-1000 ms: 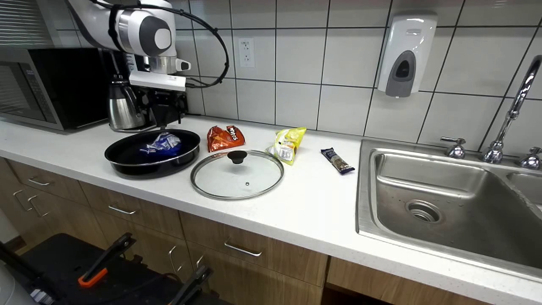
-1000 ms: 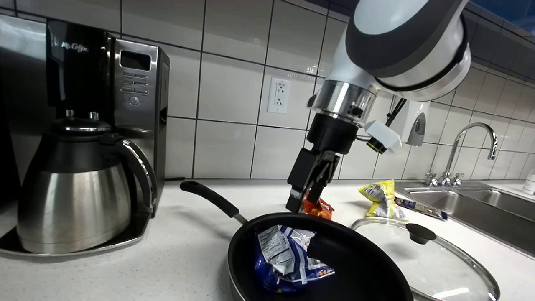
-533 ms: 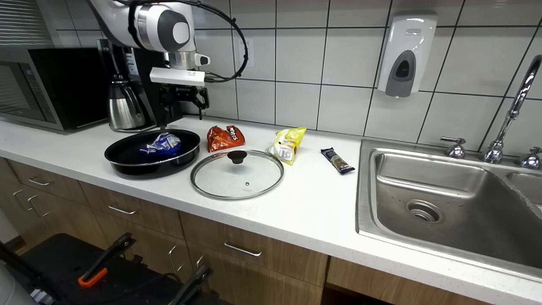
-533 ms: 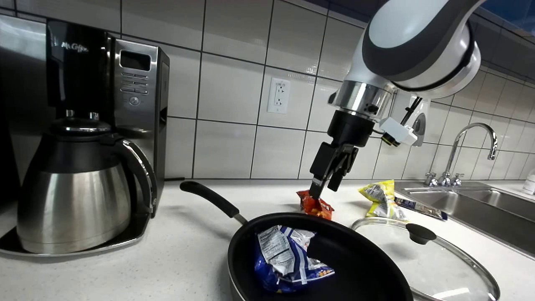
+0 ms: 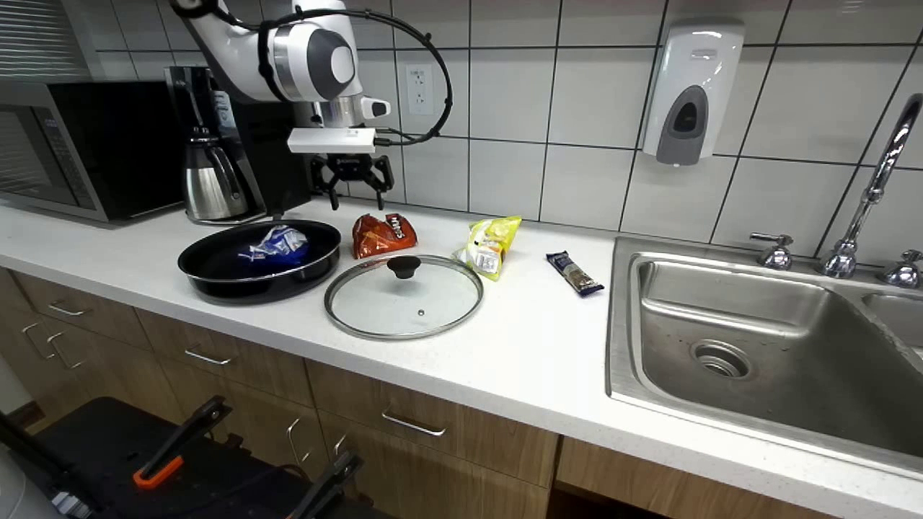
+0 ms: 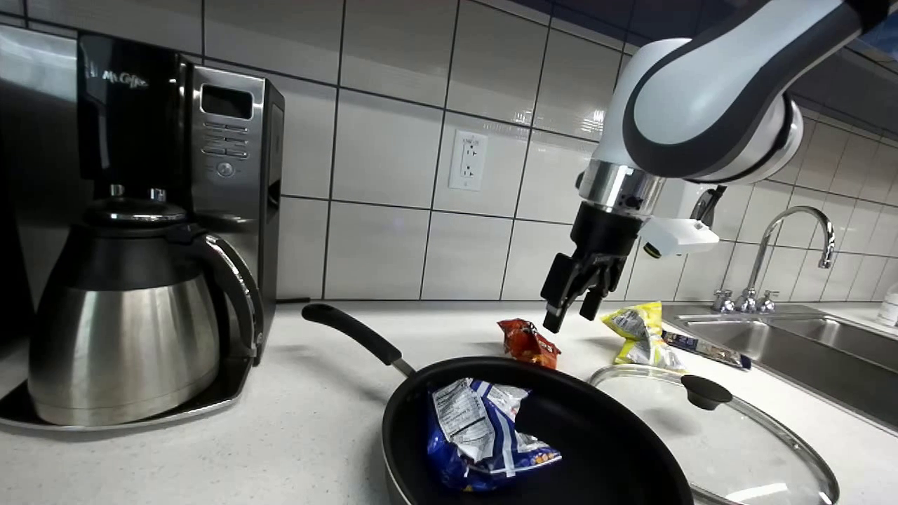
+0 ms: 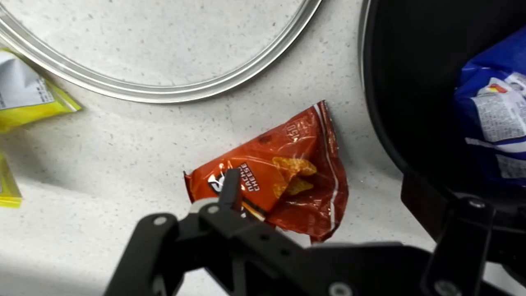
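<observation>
On the red bag [image 7: 296,205], wrist view only: "NACHO CHEESE" lettering [image 7: 250,177].

Coffee maker [image 6: 233,179]: "Mr. Coffee" in pale letters, high on black front. Red bag [image 7: 283,181], wrist view: "NACHO CHEESE" in small slanted capitals, beside large logo partly hidden; near top corner, faint figure, seemingly "150". Blue bag [image 6: 484,435]: block of fine print, too small to read. Yellow bag [image 5: 492,246]: printed panel, likewise unreadable. Bar [image 5: 575,274]: wrapper lettering too small. Outlet [image 6: 468,160]: tiny lettering above sockets, illegible. Microwave [image 5: 108,148]: keypad marks, unreadable.
</observation>
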Controlling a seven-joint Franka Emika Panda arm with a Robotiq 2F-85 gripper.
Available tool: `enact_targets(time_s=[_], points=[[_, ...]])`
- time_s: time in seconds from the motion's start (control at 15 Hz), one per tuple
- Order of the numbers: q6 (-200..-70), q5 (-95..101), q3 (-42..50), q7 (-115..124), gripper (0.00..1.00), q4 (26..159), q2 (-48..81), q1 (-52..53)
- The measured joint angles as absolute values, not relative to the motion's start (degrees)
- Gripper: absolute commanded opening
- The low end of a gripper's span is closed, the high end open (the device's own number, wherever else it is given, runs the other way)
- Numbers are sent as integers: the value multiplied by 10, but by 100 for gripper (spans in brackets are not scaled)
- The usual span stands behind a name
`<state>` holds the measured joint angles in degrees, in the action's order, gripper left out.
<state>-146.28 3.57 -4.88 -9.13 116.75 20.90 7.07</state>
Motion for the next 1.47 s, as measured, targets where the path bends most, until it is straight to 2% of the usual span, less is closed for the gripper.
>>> enact_targets(time_s=[1.2, 1.27, 1.33, 1.47], points=[[-1461, 95, 17, 53, 100, 1019, 363, 117], [-1461, 95, 17, 53, 75, 1013, 368, 117], [-1461, 95, 18, 53, 72, 1008, 372, 117], [-1461, 95, 18, 53, 56, 1000, 379, 117]])
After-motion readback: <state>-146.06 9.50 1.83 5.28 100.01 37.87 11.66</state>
